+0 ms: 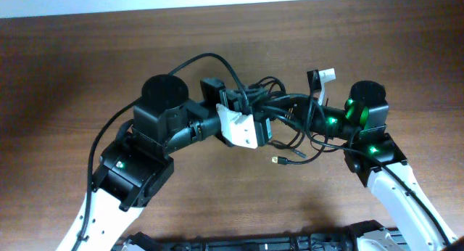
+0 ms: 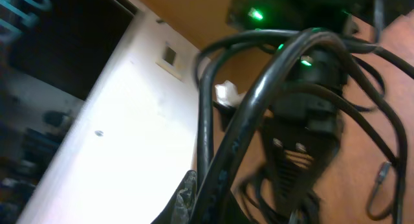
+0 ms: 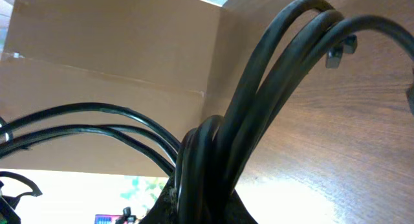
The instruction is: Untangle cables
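We are judging the cables [image 3: 259,101] light, limp and slippery; left gripper [image 1: 262,120] and right gripper [image 1: 296,114] are each pinching strands; better hold beside the knot.

Wooden table [image 1: 87,55] (white wall [image 2: 129,133] beyond).

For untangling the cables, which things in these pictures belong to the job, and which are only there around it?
Belong to the job:
- cables, tangled between the two arms
- left gripper, holding them
- right gripper, holding them

Only around it:
- table
- thick arm cable, part of the robot
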